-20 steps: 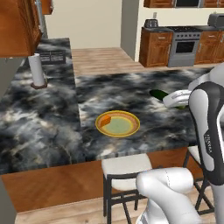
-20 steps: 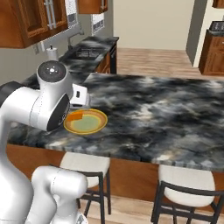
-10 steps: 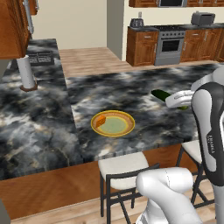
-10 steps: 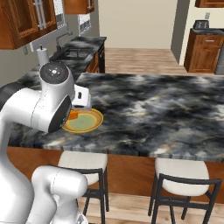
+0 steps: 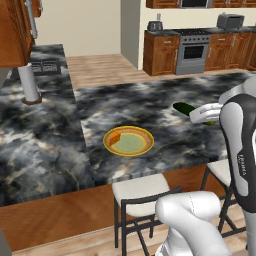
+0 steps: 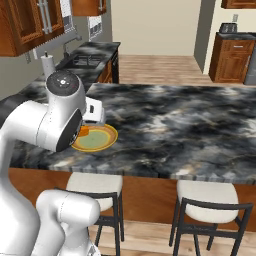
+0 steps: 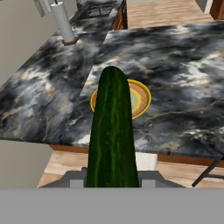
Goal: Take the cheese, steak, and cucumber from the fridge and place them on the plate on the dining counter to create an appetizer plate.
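The gripper [image 5: 196, 113] is clamping the cucumber [image 7: 112, 131] part-closed, right of the plate [image 5: 141, 148], where releasing early is risking it rolling across the dining counter [image 5: 150, 107].

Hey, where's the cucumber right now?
The cucumber is held in the gripper, above the dining counter. In the left base view it's right of the plate, which already holds the cheese.
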